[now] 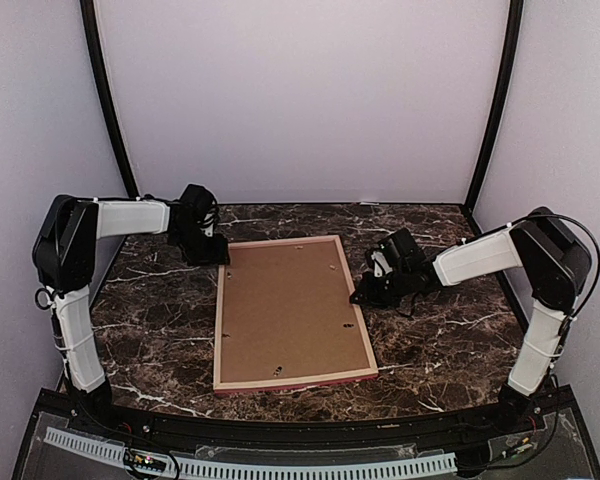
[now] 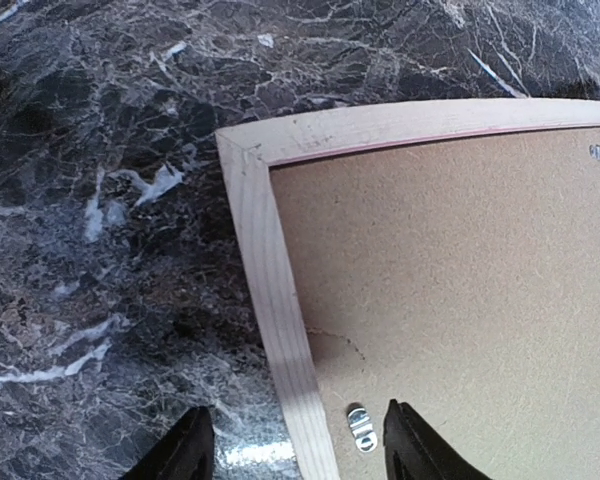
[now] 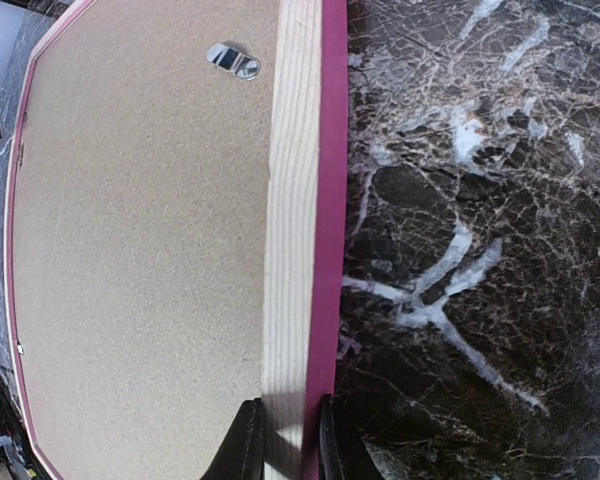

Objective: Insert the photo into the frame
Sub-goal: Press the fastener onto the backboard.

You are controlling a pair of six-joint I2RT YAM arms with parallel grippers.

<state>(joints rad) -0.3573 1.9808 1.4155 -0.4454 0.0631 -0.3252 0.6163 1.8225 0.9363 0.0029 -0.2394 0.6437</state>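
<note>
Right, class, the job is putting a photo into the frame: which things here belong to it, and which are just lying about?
Belongs to the job:
- frame, lying face down
- backing board sitting in it
- metal clip on the board
- left claw, open over the frame's rail
- right claw, closed on the frame's edge

Just there:
- marble table

The photo itself is not in view.

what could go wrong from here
1. The right fingers pinch the frame by its right rail; pulling could drag or tip it.
2. The open left fingers straddle a rail near a corner, beside a metal clip; they might snag it.
3. No photo shows, so its seating is unchecked.
</note>
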